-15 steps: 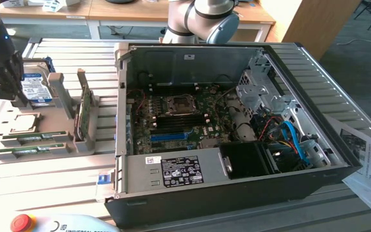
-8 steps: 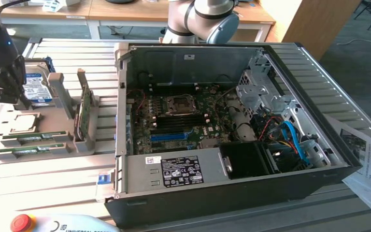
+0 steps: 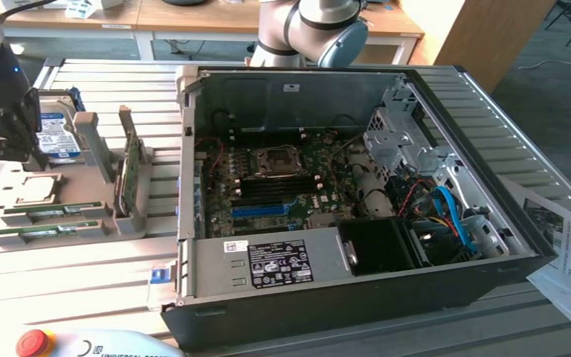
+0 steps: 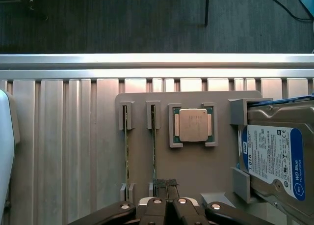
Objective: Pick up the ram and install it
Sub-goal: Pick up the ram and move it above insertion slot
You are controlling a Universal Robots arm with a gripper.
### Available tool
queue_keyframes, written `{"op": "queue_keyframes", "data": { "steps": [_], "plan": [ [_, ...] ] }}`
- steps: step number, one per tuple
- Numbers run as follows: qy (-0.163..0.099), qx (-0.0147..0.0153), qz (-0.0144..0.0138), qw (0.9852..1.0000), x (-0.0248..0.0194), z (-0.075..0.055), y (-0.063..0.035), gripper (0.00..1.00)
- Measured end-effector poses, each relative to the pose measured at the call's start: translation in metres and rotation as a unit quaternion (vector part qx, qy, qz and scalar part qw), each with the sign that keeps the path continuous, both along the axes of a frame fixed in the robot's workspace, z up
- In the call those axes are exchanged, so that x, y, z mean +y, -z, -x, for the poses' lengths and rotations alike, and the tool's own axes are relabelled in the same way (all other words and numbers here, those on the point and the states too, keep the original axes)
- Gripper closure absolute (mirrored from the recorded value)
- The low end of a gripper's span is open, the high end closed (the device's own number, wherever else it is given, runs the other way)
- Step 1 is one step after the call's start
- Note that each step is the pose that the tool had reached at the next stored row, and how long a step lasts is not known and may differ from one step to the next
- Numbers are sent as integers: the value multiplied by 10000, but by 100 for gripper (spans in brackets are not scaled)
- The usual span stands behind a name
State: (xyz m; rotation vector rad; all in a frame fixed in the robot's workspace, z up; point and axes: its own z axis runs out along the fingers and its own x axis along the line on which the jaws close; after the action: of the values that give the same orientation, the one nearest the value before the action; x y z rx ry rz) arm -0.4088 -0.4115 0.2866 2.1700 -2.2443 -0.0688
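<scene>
Two ram sticks lie on edge in the slots of a grey parts tray: one ram stick nearer the CPU, the other ram stick beside it. In the exterior view the same ram sticks sit at the tray's near end, on the exterior view's left. My gripper hovers above the tray with its fingers pressed together and nothing between them. Its tips are just beside the end of the stick nearer the CPU. In the exterior view the gripper hangs over the tray's far end.
A CPU and a blue-labelled hard drive share the tray. A larger green card stands on edge beside it. The open computer case holds the motherboard with blue slots. A red stop button sits at the front.
</scene>
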Motion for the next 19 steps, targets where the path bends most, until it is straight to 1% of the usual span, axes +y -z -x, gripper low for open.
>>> {"op": "queue_keyframes", "data": {
  "steps": [7, 8, 14, 15, 19],
  "plan": [
    [-3, 0, 0, 10000, 0, 0, 0, 89],
    [-3, 0, 0, 10000, 0, 0, 0, 83],
    [-5, 0, 0, 10000, 0, 0, 0, 82],
    [-6, 0, 0, 10000, 0, 0, 0, 75],
    [-7, -1, -1, 10000, -3, 0, 1, 75]
  ]
}}
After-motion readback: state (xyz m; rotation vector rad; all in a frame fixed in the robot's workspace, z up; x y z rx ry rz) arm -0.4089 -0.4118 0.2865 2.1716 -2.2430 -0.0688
